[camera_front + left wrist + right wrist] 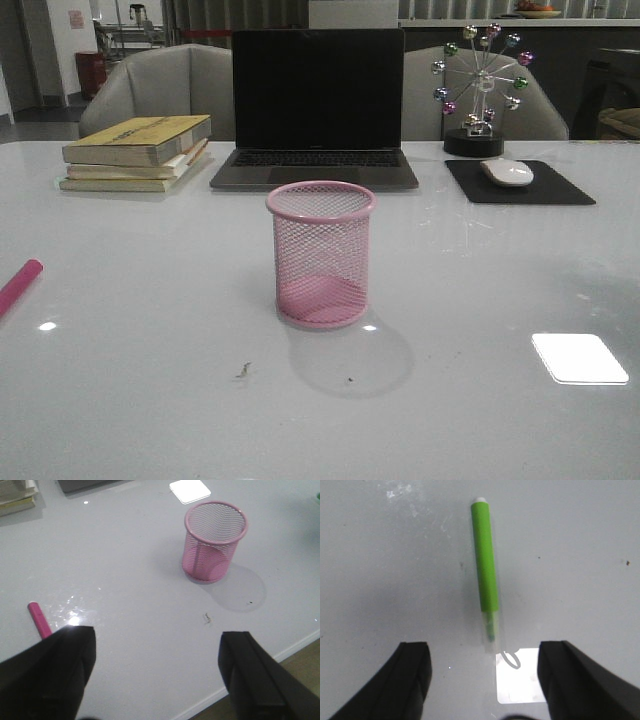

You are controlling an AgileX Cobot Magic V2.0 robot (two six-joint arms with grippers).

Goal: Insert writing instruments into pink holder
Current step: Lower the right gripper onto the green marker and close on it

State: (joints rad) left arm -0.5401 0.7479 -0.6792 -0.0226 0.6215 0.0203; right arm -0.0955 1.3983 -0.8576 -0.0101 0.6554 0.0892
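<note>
**Waiting to start: both markers lie outside the cup**

Hovering spread and empty, the left gripper (156,672) and right gripper (485,680) hold nothing. Green marker (485,562) lies flat under the right; pink marker (39,619), seemingly partly hidden, near the left. Pink holder (321,254) stands upright, empty, mid-table.

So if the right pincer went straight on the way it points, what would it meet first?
Most likely the lime green marker, lying flat on the table ahead of the open right pincer and roughly centred between its fingers. Depth is unclear.
</note>
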